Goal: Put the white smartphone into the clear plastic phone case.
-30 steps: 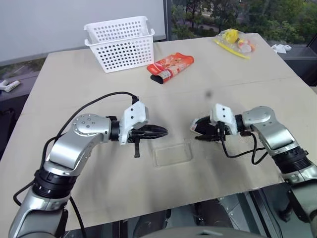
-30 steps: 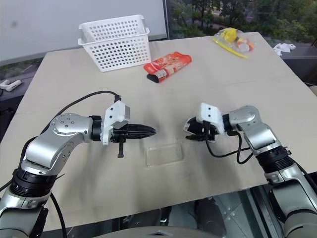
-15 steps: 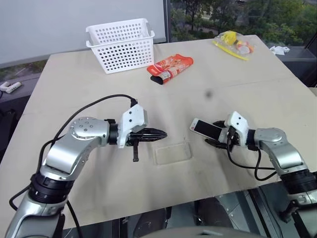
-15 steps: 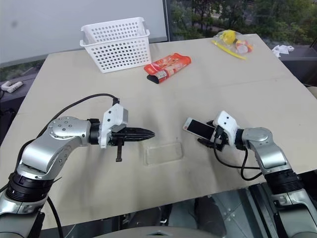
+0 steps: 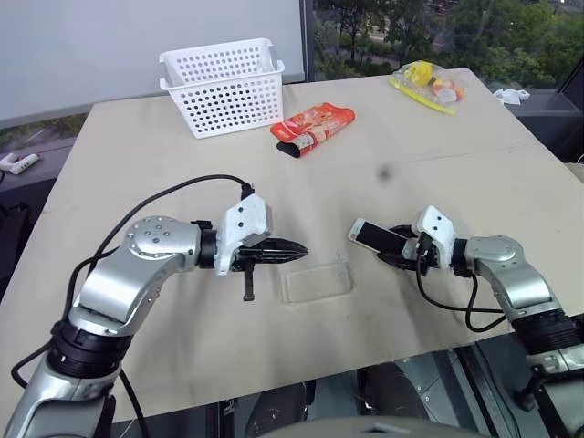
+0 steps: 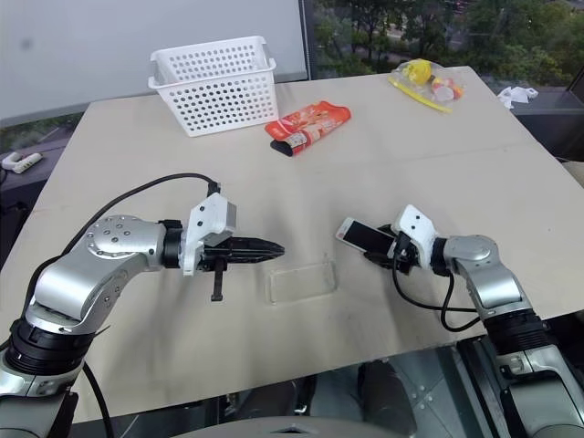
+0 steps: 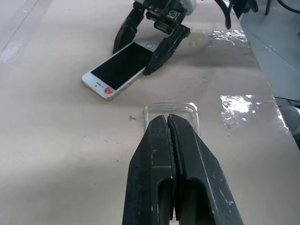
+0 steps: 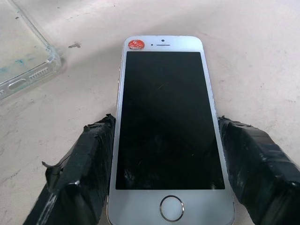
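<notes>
The white smartphone (image 8: 165,126) lies screen-up on the table (image 5: 438,119), its long axis running from the right gripper (image 5: 399,253) off to the back left, past the far side of the clear plastic phone case (image 5: 317,280), the home-button end between the gripper's fingers (image 8: 77,183) and the earpiece end pointing away. The fingers flank the phone's long edges, touching or nearly so. The left gripper (image 5: 294,247), pressed together and empty, hovers beside the case.

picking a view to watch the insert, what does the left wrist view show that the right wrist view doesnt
Left wrist alone: the shut left gripper over the case, and the whole right gripper straddling the phone.
Right wrist alone: the phone's home button and a red dot by its earpiece, close up.
Both: phone lying screen up, case beside it, right fingers along the phone's long edges.
</notes>
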You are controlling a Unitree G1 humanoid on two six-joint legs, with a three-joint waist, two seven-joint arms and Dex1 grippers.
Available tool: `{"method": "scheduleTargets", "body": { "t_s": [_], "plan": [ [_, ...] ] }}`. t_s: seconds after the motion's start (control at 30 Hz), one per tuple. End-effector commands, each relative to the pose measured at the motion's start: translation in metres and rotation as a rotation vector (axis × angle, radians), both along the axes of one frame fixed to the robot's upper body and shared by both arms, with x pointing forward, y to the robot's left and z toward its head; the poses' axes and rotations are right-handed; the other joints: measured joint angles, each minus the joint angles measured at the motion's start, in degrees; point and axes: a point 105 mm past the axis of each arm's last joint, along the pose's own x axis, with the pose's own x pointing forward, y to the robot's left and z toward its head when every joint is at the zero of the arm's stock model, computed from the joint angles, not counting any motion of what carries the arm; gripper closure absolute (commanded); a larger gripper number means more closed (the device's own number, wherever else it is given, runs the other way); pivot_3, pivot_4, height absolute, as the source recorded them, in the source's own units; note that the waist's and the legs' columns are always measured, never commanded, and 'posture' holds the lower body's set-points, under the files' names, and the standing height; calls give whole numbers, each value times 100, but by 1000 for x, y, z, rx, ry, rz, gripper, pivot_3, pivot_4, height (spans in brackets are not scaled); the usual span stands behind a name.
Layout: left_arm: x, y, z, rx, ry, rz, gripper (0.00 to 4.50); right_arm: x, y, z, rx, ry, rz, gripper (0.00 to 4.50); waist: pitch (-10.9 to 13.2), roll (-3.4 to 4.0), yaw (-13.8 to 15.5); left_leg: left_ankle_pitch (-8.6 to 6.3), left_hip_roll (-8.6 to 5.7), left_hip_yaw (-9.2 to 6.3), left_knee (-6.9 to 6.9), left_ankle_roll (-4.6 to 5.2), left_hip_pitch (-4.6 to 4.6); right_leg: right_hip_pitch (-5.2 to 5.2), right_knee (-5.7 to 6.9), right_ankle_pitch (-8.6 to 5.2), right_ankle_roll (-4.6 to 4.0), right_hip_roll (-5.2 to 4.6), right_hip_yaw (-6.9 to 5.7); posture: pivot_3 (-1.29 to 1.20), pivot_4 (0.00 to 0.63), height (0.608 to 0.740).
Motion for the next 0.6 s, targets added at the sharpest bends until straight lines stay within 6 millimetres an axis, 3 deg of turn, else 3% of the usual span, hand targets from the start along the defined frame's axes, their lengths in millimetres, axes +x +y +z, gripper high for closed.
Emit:
{"method": "scheduleTargets", "body": {
  "t_s": [0.03,0.17,0.27,0.5,0.6],
  "plan": [
    [1,2,9,-1,-54,11,4500,-3,-10,-16,-66,33,-7,1504,0,1,0,0,0,0,0,0,0,0,0,0,0,0,0,0,150,740],
    [4,2,15,-26,-62,20,4500,-5,15,24,31,-61,130,1504,6,5,-2,0,0,-1,-2,0,-8,-4,0,0,0,0,0,0,150,740],
    [5,0,19,-44,-66,17,4500,-14,29,40,33,-83,256,1504,12,12,-17,1,1,2,-5,-2,-38,-39,1,1,-1,2,0,0,150,740],
    [3,-10,16,-34,-49,-33,4500,-29,50,50,-80,-104,488,1504,20,22,-6,16,1,-1,-4,-29,-91,-85,-1,2,-1,1,-4,0,150,740],
    [1,-19,2,-15,-21,-63,4500,-35,57,53,-131,-102,573,1504,22,22,10,16,0,-5,-5,-29,-94,-86,-3,2,-1,-1,-6,0,150,740]
  ]
}}
